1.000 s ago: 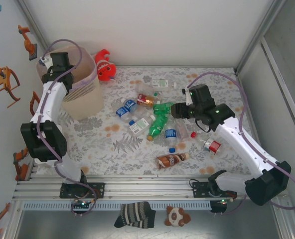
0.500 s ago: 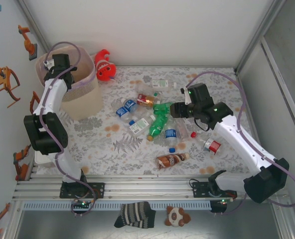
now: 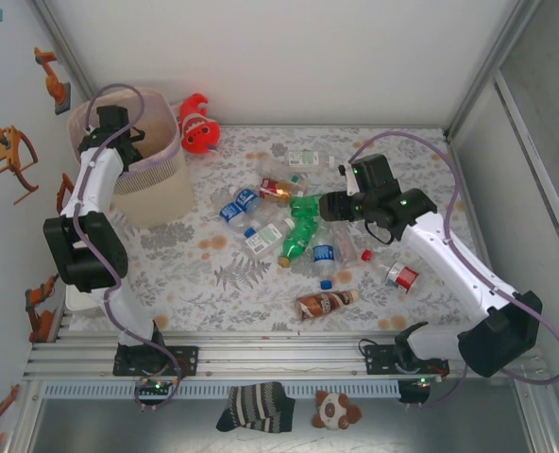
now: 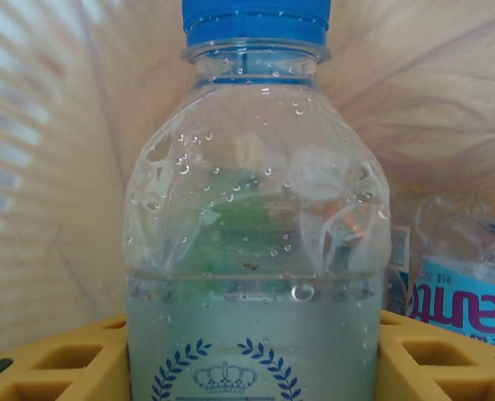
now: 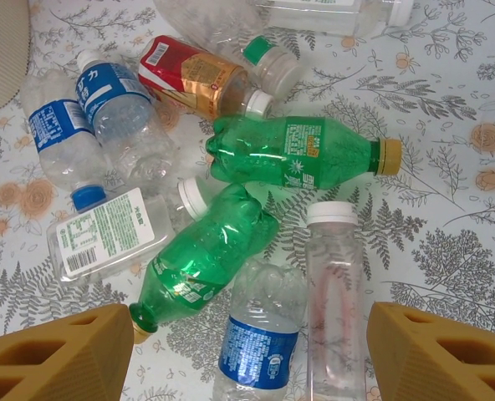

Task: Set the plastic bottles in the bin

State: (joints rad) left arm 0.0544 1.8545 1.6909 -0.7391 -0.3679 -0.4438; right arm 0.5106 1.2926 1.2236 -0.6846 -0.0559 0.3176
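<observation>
My left gripper (image 3: 107,125) hangs inside the pale-pink bin (image 3: 169,143). In the left wrist view a clear plastic bottle (image 4: 256,209) with a blue cap and a crown print stands between the yellow pads (image 4: 43,368), which lie against its sides. Another blue-labelled bottle (image 4: 469,305) lies on the bin's floor. My right gripper (image 3: 332,206) hovers open over the bottle pile in the middle of the table. Below it lie two green bottles (image 5: 302,150) (image 5: 201,255), a blue-labelled clear one (image 5: 260,334) and a white-capped clear one (image 5: 335,284).
A red-orange fish plush (image 3: 197,125) sits just right of the bin. A brown bottle (image 3: 325,303) and a red-labelled one (image 3: 402,276) lie nearer the front, and a clear one (image 3: 303,158) at the back. The enclosure's walls stand close on the left and right.
The left wrist has dropped further into the bin. The right gripper has crept a little left and away over the pile.
</observation>
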